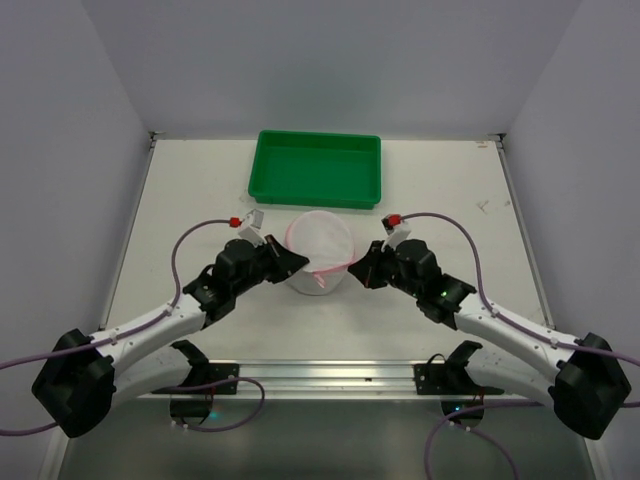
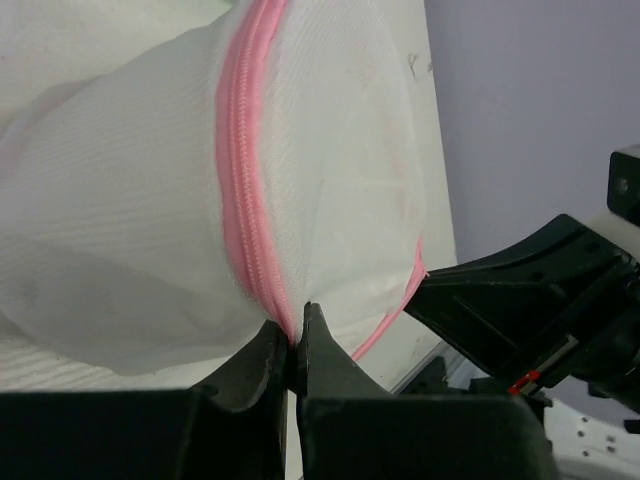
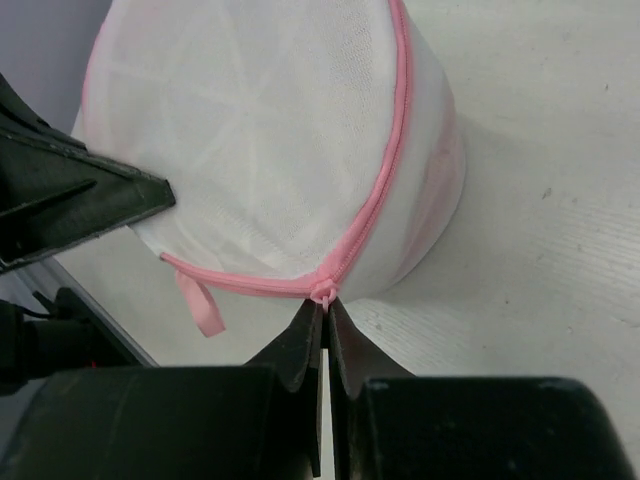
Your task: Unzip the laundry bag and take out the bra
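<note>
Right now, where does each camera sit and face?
Top external: above, behind the bases, looking down on left arm, right arm, laundry bag, green tray.
Left wrist: faces the bag's side; left gripper pinches its pink trim.
Right wrist: faces the bag; right gripper shut on zipper pull.
Shared: the bag; each wrist shows the other gripper.

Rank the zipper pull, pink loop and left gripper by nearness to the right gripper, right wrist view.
1. zipper pull, at the right gripper's jaws.
2. pink loop, hanging lower left.
3. left gripper, far left, pinching the laundry bag.

White table [image 1: 190, 190], pale lilac walls [image 1: 330, 60]
</note>
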`<state>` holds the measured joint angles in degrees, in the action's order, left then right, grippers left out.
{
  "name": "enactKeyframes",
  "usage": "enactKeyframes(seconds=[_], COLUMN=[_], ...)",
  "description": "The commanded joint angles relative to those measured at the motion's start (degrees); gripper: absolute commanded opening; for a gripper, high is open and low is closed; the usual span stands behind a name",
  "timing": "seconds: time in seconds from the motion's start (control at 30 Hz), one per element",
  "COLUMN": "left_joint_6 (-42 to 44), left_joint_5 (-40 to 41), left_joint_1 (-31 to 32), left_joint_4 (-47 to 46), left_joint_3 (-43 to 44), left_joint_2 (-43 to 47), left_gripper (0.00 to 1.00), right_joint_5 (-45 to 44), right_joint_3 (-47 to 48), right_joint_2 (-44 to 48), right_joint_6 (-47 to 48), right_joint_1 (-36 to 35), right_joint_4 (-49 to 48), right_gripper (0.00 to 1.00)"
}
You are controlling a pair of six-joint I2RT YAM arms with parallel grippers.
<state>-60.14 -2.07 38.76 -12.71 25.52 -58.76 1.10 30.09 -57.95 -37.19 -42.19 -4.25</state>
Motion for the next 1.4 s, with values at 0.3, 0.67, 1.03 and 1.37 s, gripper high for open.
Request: enactKeyframes(seconds=[0.3, 0.67, 1.03, 1.37], left_joint_6=[32.4, 18.9, 3.2, -2.9], left_joint_5=[-16.8, -13.6, -11.4, -8.3], left_joint_1=[-11.9, -12.0, -8.0, -5.1], left_joint_4=[20.9, 21.4, 5.1, -3.5], left_joint_3=[18.1, 21.3, 5.6, 5.1], left_joint_2=[-12.9, -12.3, -5.2, -7.5], left_gripper=[0.11, 1.00, 0.79, 0.64], right_joint_5=[4.2, 3.9, 3.6, 2.8], right_joint_3=[3.9, 12.1, 15.6, 13.2], right_joint_2=[-1.2, -17.7, -23.6, -22.4], right_joint_6=[11.1, -0.1, -0.3, -0.5], right_joint_1=[2.0, -9.1, -9.4, -9.6], right_joint_4=[5.9, -8.5, -10.7, -11.3], right_gripper=[0.00, 0.00, 0.00, 0.00])
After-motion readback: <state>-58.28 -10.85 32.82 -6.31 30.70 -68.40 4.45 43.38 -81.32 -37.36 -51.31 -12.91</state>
